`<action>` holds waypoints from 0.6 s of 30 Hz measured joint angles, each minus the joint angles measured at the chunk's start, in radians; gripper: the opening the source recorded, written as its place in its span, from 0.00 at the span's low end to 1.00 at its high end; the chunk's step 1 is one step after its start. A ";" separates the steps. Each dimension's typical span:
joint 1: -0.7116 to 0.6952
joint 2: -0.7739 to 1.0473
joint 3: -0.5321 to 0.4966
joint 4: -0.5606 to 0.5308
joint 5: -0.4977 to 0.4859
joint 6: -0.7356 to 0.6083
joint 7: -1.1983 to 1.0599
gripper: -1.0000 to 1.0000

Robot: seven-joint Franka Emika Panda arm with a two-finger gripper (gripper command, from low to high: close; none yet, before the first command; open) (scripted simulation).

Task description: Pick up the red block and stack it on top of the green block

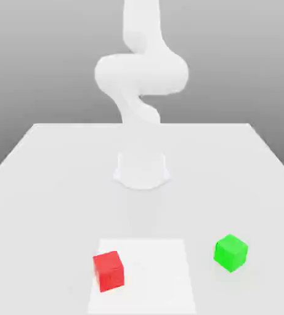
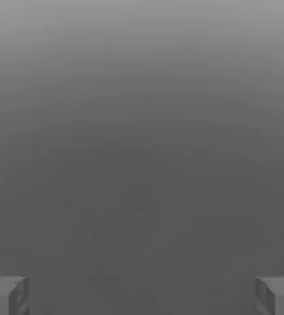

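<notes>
Nearest in the exterior view, the red block [image 1: 108, 271] sits on the white surface [image 1: 39, 203], on the left edge of a slightly brighter square patch [image 1: 153, 271]. It is turned a little, so one corner faces forward. The green block [image 1: 231, 252] rests on the same surface toward the exterior view's right, just past the patch and well apart from the red one, a bit farther back. Neither block touches anything but the surface.

Behind them, the round white base [image 1: 142, 170] of the arm stands at the middle of the surface. The arm [image 1: 141, 74] rises from it, bends, and runs up out of the top of the view.

In the hand view, the fingers [image 2: 5, 295] are spread wide, one grey tip at each lower corner, with nothing between them.
</notes>
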 joint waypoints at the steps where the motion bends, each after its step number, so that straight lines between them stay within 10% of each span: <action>1: 0.010 0.039 -0.016 -0.015 0.006 0.019 -0.028 0.50; 18: 0.079 0.660 -0.179 -0.244 0.088 0.317 -0.455 0.50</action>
